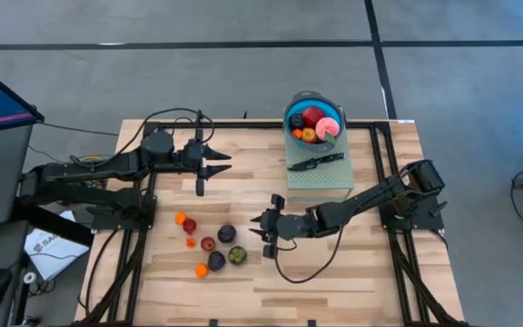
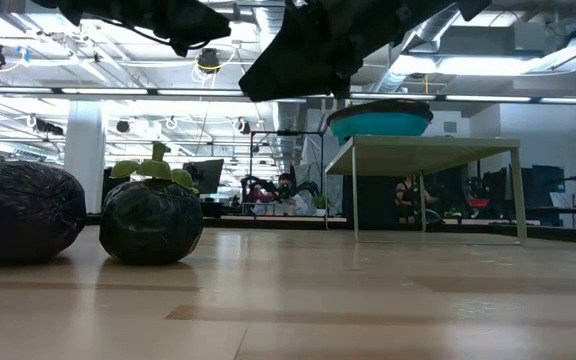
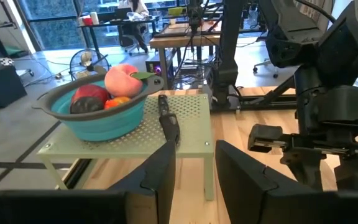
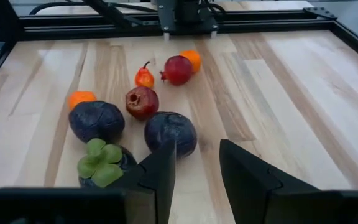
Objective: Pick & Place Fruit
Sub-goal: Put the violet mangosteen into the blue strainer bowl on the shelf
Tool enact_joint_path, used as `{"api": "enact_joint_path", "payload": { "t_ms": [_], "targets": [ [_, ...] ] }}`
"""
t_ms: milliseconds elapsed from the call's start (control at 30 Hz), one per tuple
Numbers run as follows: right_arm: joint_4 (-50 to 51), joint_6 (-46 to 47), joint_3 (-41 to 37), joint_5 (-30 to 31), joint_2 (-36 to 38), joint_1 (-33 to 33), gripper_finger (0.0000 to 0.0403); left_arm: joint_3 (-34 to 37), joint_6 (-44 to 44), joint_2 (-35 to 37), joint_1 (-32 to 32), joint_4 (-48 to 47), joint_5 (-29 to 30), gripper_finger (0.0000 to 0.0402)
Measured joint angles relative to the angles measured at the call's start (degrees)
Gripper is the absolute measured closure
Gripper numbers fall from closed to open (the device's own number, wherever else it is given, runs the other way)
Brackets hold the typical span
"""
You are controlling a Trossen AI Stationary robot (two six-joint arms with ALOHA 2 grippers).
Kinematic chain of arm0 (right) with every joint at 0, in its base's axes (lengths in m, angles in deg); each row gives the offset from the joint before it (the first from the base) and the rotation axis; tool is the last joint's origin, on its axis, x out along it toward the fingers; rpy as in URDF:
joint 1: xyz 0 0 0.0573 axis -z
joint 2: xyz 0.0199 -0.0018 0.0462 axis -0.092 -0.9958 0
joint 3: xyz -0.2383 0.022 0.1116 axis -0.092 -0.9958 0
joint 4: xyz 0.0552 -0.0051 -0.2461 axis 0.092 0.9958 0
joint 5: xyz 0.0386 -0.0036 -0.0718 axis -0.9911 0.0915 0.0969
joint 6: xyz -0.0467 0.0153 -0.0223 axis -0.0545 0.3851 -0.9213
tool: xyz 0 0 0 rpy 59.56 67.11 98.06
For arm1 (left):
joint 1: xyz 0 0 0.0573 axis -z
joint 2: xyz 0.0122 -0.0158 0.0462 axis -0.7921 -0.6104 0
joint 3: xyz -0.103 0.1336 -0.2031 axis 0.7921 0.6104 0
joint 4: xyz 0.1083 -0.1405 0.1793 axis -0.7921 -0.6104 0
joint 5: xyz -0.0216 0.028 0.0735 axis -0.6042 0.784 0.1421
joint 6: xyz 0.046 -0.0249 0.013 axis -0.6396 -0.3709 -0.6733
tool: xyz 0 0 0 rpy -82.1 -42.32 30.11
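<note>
Loose fruit lies in a cluster on the table's near left: two dark purple pieces [image 4: 96, 121] [image 4: 171, 132], a dark one with a green top [image 4: 101, 163], two red ones [image 4: 142, 102] [image 4: 178, 70] and several small orange ones [image 1: 181, 219]. More fruit, including a pink piece [image 3: 124, 79], sits in a teal bowl [image 1: 314, 118] on a pale green stand [image 1: 319, 179]. My right gripper [image 1: 261, 227] hovers open just right of the cluster, pointing at it. My left gripper [image 1: 212, 168] is open above the table's far left part, pointing toward the bowl.
A black knife [image 1: 316, 162] lies on the stand [image 3: 135, 134] in front of the bowl [image 3: 98, 109]. Black frame rails run along the table's edges [image 4: 229, 22]. Bare wood lies right of the cluster and along the near edge [image 1: 334, 272].
</note>
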Motion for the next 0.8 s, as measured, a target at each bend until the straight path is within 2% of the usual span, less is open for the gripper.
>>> {"api": "enact_joint_path", "payload": {
  "t_ms": [133,300,467,600,800],
  "targets": [
    [-0.31,0.45,0.00,0.00,0.00,0.19,0.0285,0.00,0.00,0.00,0.00,0.23,0.00,0.0293],
    [-0.31,5.33,0.00,-0.32,0.00,0.17,0.0285,-0.02,0.00,0.00,0.00,0.60,0.00,0.0293],
    [-0.81,5.37,-0.09,-8.57,-2.19,0.11,0.0265,-0.02,0.02,0.00,0.00,0.95,0.00,0.0293],
    [-2.02,4.35,-0.07,-13.62,-5.56,-0.73,0.0202,-0.02,0.02,0.00,0.00,1.02,0.00,0.0293],
    [-6.18,2.59,0.07,-14.95,-10.05,-1.10,0.0062,-0.02,0.02,0.00,0.00,1.10,0.00,0.0293]
  ]
}}
